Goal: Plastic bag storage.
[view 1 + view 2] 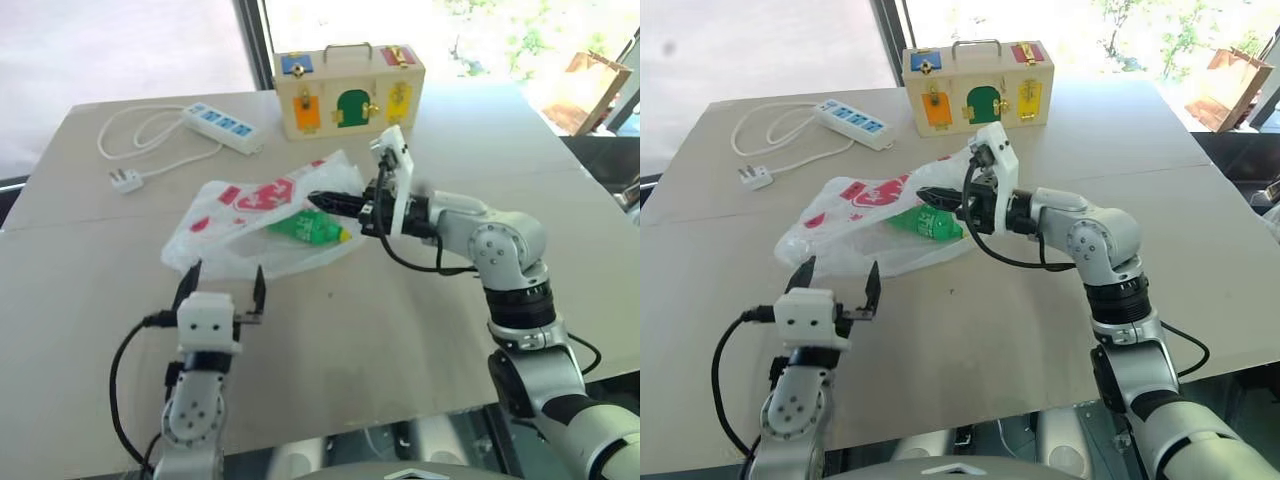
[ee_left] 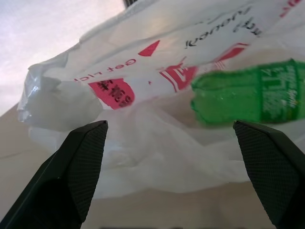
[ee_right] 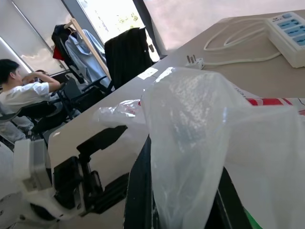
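Now lying crumpled mid-counter [image 1: 400,340]: thin translucent white plastic bag with red print [image 1: 250,215], green plastic bottle [image 1: 305,228] showing in its open mouth. Pinched at its upper edge by the closed right pincer [image 1: 325,200]. Spread wide just before its near edge, touching nothing: left pincer [image 1: 222,285].

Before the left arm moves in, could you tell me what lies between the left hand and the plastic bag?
Nothing: in the left eye view only bare table separates the open left hand from the plastic bag.

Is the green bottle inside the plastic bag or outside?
Inside: the green bottle lies within the plastic bag, seen through its open mouth, on the table.
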Robot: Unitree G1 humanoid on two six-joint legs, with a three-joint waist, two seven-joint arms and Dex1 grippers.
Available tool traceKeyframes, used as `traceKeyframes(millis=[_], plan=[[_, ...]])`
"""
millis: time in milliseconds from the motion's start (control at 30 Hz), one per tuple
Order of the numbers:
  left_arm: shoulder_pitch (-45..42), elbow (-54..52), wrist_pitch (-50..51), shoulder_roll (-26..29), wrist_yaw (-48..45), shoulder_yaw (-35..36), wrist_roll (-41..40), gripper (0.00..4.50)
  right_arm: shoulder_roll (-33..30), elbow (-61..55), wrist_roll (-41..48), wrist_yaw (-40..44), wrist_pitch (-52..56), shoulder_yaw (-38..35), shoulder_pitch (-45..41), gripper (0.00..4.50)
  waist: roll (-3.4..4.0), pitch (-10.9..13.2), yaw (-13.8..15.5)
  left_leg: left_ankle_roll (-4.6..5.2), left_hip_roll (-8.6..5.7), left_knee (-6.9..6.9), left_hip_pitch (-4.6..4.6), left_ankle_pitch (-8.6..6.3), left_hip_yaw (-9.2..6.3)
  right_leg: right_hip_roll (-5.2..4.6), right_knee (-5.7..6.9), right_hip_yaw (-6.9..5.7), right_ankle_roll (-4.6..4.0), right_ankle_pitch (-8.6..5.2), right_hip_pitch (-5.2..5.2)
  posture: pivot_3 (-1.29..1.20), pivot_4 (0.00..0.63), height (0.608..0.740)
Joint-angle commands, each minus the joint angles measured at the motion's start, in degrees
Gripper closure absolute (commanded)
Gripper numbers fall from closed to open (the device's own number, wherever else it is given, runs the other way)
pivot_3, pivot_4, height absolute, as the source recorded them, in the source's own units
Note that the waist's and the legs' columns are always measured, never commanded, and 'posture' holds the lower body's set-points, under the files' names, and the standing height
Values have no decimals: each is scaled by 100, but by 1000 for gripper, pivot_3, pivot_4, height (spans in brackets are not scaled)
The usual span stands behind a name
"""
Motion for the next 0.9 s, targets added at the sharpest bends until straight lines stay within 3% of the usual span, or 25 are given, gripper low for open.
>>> traceKeyframes(millis=[33,167,333,467,667,900], plan=[[-335,-90,299,98,0,364,-353,23,23,-94,-14,4,-127,-23,-19,4500,0,0,0,0,0,0,1,0,1,0,0,1,0,0,1,0,150,740],[-752,-138,738,133,-17,904,-1052,23,40,-123,-34,-27,-141,-41,3,4500,0,0,-1,0,0,0,2,0,0,3,1,1,0,0,1,0,150,740],[-1073,-1,1720,634,-760,1342,-2496,23,74,-126,-69,-39,-170,-46,17,4500,-1,0,-6,-1,1,0,5,1,1,7,5,2,0,0,2,0,150,740],[-1166,113,2613,1037,-1188,1306,-3187,23,115,-90,-112,-39,-230,-41,2,4500,-1,0,-9,-1,0,3,8,1,1,8,5,3,0,0,5,0,150,740],[-1370,175,3121,1353,-1507,971,-3429,23,136,-82,-149,-59,-280,-57,17,4500,-1,0,1,-5,-1,2,9,3,0,12,7,4,0,-1,6,0,150,740],[-1609,441,3353,1415,-1181,786,-3127,23,106,-105,-164,-104,-294,-80,54,4500,-1,0,-1,-7,0,2,11,4,1,16,8,7,-1,-1,6,0,150,740]])
